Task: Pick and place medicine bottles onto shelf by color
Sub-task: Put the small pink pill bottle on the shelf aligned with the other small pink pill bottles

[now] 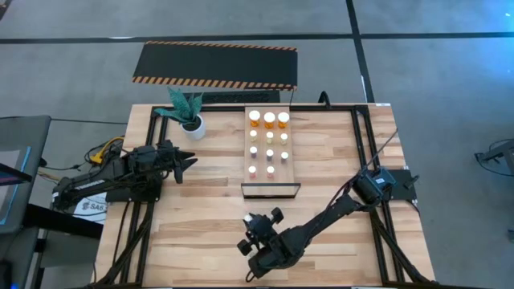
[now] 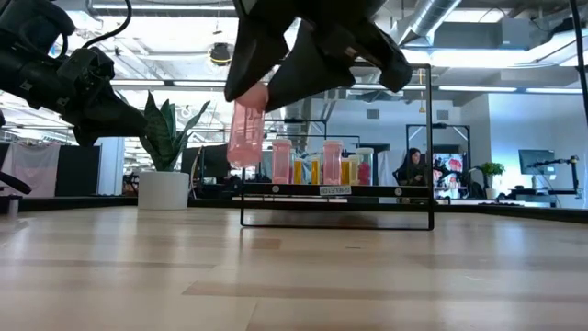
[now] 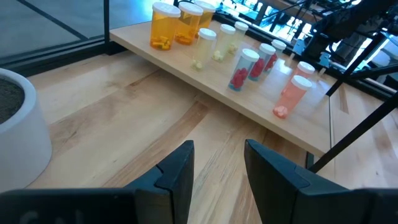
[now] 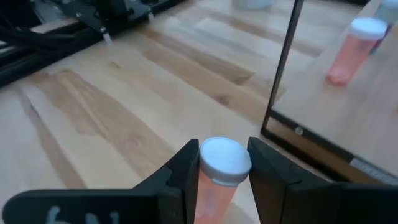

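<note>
Your right gripper [image 4: 222, 177] has its jaws clamped on a small pink, white-capped medicine bottle [image 2: 246, 133], lifted clear of the plank table [image 1: 201, 233] just short of the pale wooden shelf [image 1: 269, 186]; you look mid-carry, and the next move calls for reaching the pink row. The bottle hangs nearly upright, long axis vertical, cap toward the wrist; your left gripper [image 3: 217, 171] waits by the white plant pot [image 1: 193, 127], jaws narrowly parted, empty.

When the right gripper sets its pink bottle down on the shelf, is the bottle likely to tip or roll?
The pink bottle is tall and narrow, so it may tip if released tilted. Being round, it would probably roll only if laid on its side. It looks like light plastic, so the right gripper, shut just below its cap, should carry it easily to the shelf.
</note>
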`<action>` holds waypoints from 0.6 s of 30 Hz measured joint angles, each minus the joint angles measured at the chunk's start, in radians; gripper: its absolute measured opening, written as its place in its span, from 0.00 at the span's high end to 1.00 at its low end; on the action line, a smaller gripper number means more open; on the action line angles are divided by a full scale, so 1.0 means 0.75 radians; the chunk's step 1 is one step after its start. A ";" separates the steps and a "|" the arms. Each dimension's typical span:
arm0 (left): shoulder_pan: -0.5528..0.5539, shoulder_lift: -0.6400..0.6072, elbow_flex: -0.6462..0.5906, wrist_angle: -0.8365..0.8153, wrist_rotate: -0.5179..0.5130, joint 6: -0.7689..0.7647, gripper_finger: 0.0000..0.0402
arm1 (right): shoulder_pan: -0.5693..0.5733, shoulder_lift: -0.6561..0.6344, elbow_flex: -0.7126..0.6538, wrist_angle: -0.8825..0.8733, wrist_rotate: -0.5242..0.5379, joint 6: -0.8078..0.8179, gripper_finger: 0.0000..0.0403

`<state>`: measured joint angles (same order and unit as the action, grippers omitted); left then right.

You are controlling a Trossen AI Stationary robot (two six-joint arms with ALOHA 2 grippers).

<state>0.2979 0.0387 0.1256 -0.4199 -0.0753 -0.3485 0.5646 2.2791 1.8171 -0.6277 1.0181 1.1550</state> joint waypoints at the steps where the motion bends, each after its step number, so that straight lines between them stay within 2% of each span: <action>1: 0.000 0.000 0.000 0.000 0.000 0.000 0.68 | 0.002 0.000 -0.013 0.018 0.022 -0.015 0.68; 13: 0.000 0.000 0.000 0.000 0.000 0.000 0.68 | 0.018 -0.001 -0.185 0.050 0.183 -0.049 0.68; 18: 0.000 0.000 0.000 0.000 0.000 0.000 0.68 | 0.031 -0.001 -0.243 0.008 0.268 0.065 0.68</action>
<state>0.2977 0.0387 0.1256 -0.4198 -0.0753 -0.3485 0.5877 2.2787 1.6348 -0.6221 1.2192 1.2039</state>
